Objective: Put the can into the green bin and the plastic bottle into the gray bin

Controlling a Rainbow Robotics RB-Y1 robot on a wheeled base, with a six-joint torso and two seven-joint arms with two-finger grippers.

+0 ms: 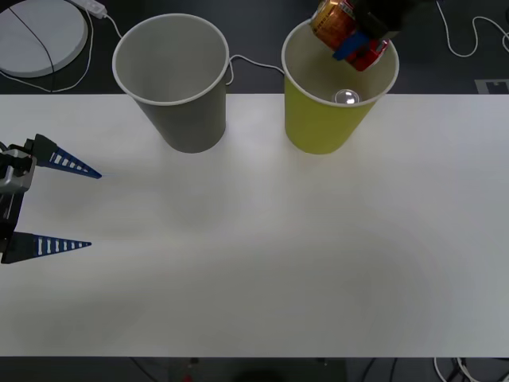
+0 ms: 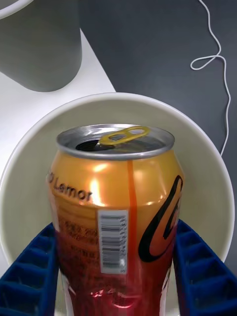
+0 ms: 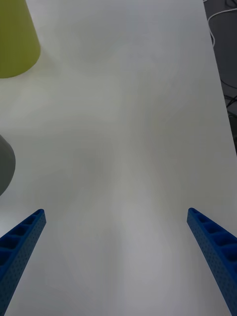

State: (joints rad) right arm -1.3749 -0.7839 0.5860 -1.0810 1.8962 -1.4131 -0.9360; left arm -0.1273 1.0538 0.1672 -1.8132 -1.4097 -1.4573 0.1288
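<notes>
Our right gripper [image 1: 355,44] fingers clamp the orange-red drink can [image 2: 116,207] tilted above the yellow-green cup-shaped bin [image 1: 322,127] at the surface's far edge, so letting go off-centre could clip its white rim, while the left gripper [image 1: 75,208] waits spread wide.

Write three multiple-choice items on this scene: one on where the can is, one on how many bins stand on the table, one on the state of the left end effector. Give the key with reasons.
1. Where is the can?
A. Lying on the table
B. Held over the green bin
C. Inside the gray bin

2. How many bins stand on the table?
A. One
B. Two
C. Three

3. The left end effector is:
A. Open, holding nothing
B. Shut on the can
C. Shut on a bin's rim

Key: 1 B, the right end effector grips it above the green bin's mouth. 2 B, one gray, one green. 3 A, its blue fingers are spread over bare table.
</notes>
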